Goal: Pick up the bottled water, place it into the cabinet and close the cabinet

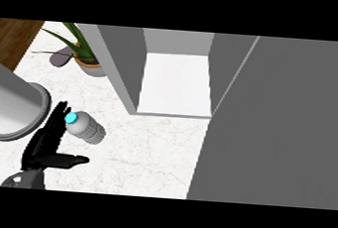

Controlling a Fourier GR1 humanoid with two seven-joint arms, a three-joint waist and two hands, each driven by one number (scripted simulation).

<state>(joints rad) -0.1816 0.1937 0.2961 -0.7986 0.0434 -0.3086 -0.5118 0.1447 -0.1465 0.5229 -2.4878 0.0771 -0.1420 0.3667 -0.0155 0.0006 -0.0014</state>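
The bottled water (87, 127) stands upright on the white marble counter (147, 154), its cyan cap pointing up. My left hand (41, 152) comes in from the lower left with fingers (55, 120) straight and thumb spread to the right. The fingertips sit right beside the cap, on the bottle's left, and are not curled round it. The cabinet (175, 81) stands open at the back, its white shelf bare. Its grey door (288, 134) swings out and fills the right side. My right hand does not show.
A large grey cylindrical vessel (7, 107) sits at the left edge, close to my left hand. A potted plant (84, 55) stands at the back left beside the cabinet's side wall. Wooden floor (9, 37) shows beyond the counter's far left corner.
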